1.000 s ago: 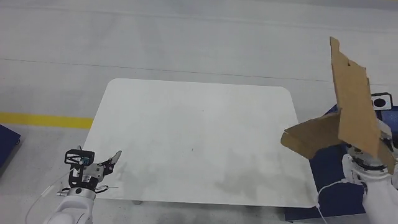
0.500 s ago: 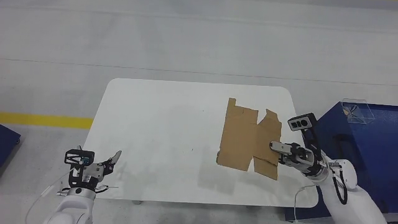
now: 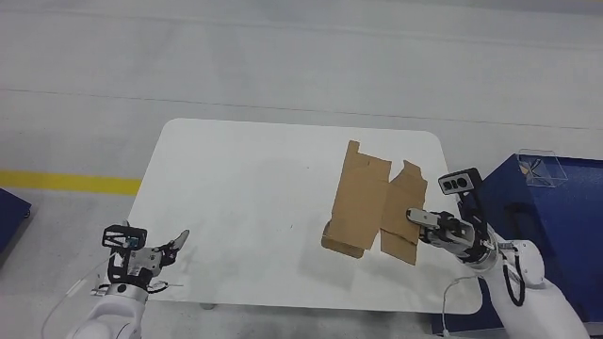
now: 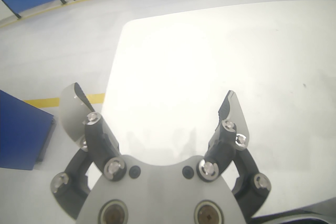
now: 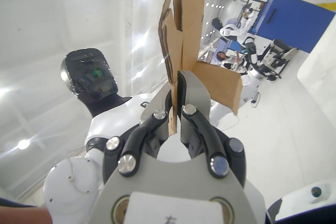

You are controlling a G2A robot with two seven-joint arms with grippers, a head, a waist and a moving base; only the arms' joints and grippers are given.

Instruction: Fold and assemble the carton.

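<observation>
2 grippers, 1 carton. Right gripper point(image 3: 415, 217) point(image 5: 176, 83) at the table's right edge, fingers point(image 5: 194, 88) pressed together on the right edge of the carton point(image 3: 367, 209) point(image 5: 193, 25). Carton flattened, brown, flaps notched, spread over the right half of the white table point(image 3: 245, 188) point(image 4: 199, 51); held well above the top. Left gripper point(image 3: 171, 249) point(image 4: 155, 93) at the near left corner of the table, fingers point(image 4: 231, 107) spread wide with nothing between, well apart from the carton.
</observation>
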